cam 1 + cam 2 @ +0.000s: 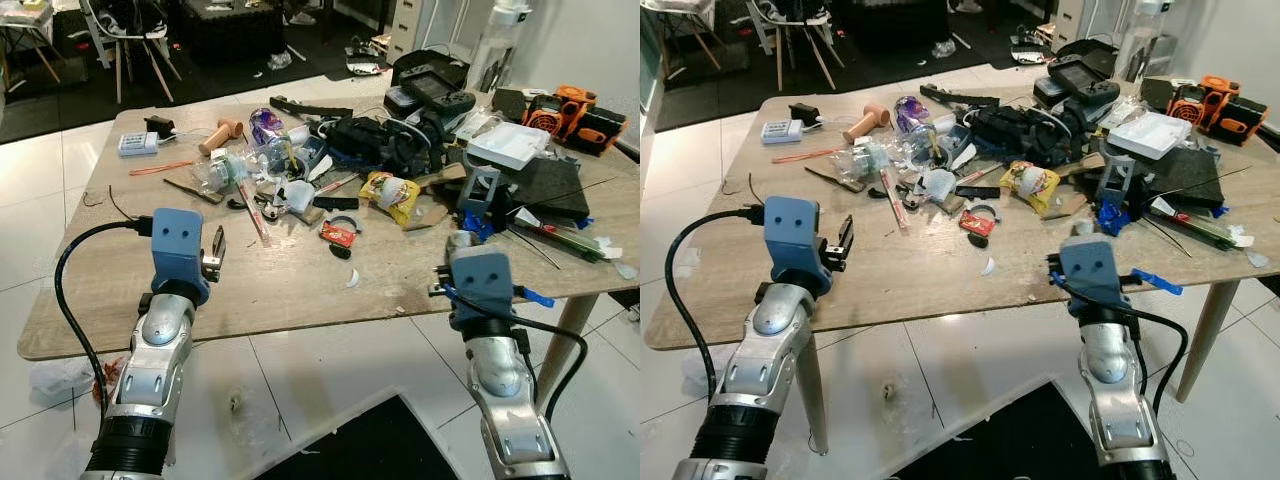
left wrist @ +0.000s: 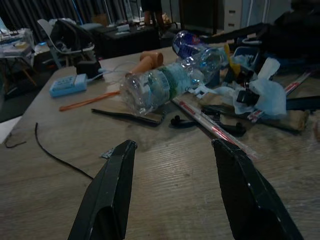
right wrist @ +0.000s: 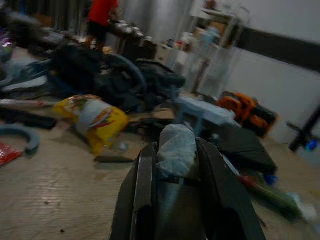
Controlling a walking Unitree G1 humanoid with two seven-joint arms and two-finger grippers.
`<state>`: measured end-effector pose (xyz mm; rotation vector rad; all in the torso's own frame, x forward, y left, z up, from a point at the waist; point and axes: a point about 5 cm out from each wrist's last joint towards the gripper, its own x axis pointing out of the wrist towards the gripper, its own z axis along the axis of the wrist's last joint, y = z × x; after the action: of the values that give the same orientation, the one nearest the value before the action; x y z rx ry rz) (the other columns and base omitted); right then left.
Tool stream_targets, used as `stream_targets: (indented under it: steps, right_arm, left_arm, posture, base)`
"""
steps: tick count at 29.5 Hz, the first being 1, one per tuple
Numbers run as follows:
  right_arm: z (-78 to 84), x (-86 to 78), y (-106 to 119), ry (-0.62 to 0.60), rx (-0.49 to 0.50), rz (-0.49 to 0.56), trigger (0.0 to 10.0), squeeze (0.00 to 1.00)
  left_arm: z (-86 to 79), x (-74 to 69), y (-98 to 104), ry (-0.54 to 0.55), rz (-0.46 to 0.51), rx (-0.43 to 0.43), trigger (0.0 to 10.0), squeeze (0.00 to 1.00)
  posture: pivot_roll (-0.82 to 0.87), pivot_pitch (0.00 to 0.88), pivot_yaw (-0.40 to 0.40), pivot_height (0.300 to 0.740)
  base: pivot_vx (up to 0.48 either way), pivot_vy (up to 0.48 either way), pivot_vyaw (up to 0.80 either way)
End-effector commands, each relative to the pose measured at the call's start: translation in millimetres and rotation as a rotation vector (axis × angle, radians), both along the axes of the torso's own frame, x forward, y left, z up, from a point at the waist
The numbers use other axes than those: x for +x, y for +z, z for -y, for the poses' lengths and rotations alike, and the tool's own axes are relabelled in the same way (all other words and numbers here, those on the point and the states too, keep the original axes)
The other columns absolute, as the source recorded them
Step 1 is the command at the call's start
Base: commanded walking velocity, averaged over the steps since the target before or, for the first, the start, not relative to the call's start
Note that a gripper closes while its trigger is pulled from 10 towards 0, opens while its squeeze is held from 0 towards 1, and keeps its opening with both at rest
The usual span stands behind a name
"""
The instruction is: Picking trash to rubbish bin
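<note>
Trash litters the wooden table (image 1: 280,275): a crushed clear bottle (image 1: 215,172), a yellow snack packet (image 1: 390,192), a small red wrapper (image 1: 338,233), a white scrap (image 1: 355,278) and a striped straw (image 1: 250,205). My left gripper (image 1: 216,248) hovers low over the table's near left part. In the left wrist view it (image 2: 172,145) is open and holds nothing, with the clear bottle (image 2: 160,87) ahead of it. My right gripper (image 1: 459,243) is at the near right edge, shut on a pale crumpled wad (image 3: 175,150); the yellow packet (image 3: 92,117) lies beyond it.
A black bag with cables (image 1: 385,140), a white box (image 1: 508,145), orange tools (image 1: 575,115) and a grey printed part (image 1: 482,188) crowd the far right. A power strip (image 1: 137,143) sits far left. Crumpled plastic (image 1: 55,380) and a black mat (image 1: 350,445) lie on the tiled floor.
</note>
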<state>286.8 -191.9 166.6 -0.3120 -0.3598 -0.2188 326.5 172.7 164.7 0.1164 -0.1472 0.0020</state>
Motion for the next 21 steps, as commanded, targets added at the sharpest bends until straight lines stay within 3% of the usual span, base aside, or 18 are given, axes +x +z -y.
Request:
stream_targets:
  steps: [1,4,5,9,15,21]
  right_arm:
    - [6.0,-5.3,-4.7,-0.032,0.027,-0.003,10.0,0.0]
    - [7.9,-8.4,-11.5,-0.035,0.037,-0.022,10.0,0.0]
    - [14.5,-14.7,-28.3,-0.054,0.086,-0.079,10.0,0.0]
    - [18.0,-18.4,-44.7,-0.057,0.16,-0.147,10.0,0.0]
    - [14.3,-15.6,-50.5,-0.022,0.182,-0.187,10.0,0.0]
    - [5.1,-13.0,-49.2,0.03,0.171,-0.192,10.0,0.0]
  left_arm:
    - [-1.6,-2.4,-9.2,0.002,-0.019,-0.01,10.0,0.0]
    - [-2.8,-3.0,-13.8,0.002,-0.029,-0.01,10.0,0.0]
    - [-1.4,-5.2,-19.9,-0.033,-0.038,-0.042,10.0,0.0]
    - [6.5,-6.7,-18.0,-0.087,-0.019,-0.089,10.0,0.0]
    - [14.3,-6.1,-16.4,-0.117,-0.011,-0.088,10.0,0.0]
    - [21.7,-5.4,-14.9,-0.158,-0.006,-0.083,10.0,0.0]
  posture:
    - [-0.11,0.07,0.041,0.74]
    - [-0.11,0.069,0.04,0.74]
    - [-0.12,0.07,0.031,0.74]
    - [-0.12,0.071,0.019,0.74]
    - [-0.12,0.074,0.014,0.74]
    - [-0.12,0.08,0.017,0.74]
  base:
    - [0.0,0.0,0.0]
    - [0.0,0.0,0.0]
    - [0.0,0.0,0.0]
    - [0.0,0.0,0.0]
    - [0.0,0.0,0.0]
    - [0.0,0.0,-0.73]
